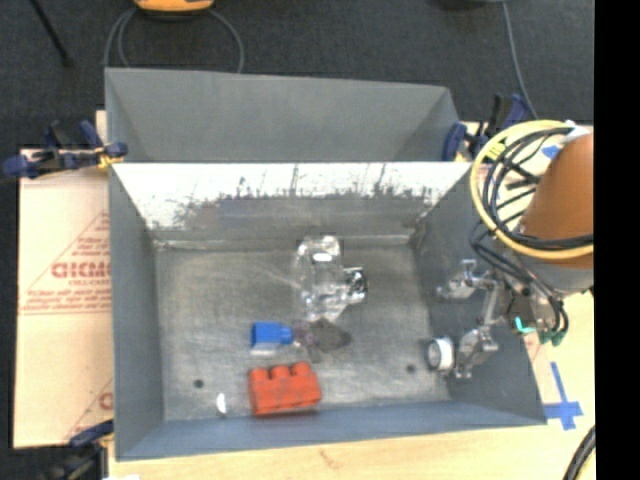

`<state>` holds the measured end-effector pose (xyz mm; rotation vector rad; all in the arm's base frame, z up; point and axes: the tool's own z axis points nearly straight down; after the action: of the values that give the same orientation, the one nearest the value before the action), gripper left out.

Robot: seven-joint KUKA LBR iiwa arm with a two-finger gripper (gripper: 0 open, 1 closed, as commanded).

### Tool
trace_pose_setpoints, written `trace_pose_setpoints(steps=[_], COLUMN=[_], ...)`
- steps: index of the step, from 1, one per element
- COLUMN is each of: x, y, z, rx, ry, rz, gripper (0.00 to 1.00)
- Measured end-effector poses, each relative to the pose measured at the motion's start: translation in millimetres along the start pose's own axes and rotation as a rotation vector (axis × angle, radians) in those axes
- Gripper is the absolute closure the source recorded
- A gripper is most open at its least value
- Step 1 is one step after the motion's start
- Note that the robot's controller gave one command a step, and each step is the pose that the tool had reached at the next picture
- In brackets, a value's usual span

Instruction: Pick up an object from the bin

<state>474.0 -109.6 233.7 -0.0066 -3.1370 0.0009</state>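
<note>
One grey metal bin (135,298) with sloped walls and a scuffed, scratched floor holds six small loose things, one of each kind. The arm's smooth orange dome (565,203), ringed by black and yellow cables, hangs over the bin's right wall. Its end effector (452,320) is down at the right side of the floor. Its two thin metal fingers (462,288) stand wide apart, one farther and one nearer, with bare floor between them. One small round white piece (440,353) lies just beside the nearer finger; I cannot tell whether they touch. Well apart to the left, in the middle of the floor, stands one lumpy clear piece (325,278), glassy and shiny. Close to the near wall lies one red plastic brick (285,388), blocky, with studs on top. Between those two lie one small blue block (270,336) with a pale underside and, just to its right, one flat dark scrap (327,340). Left of the brick lies one tiny white bit (222,403).
</note>
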Motion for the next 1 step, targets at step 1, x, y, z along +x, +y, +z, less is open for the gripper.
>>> trace_pose_setpoints(steps=[1], x=[-96.1], y=[53.6], z=[97.0], rx=[-0.001], ry=[-0.007], rz=[-0.027], gripper=[0.00])
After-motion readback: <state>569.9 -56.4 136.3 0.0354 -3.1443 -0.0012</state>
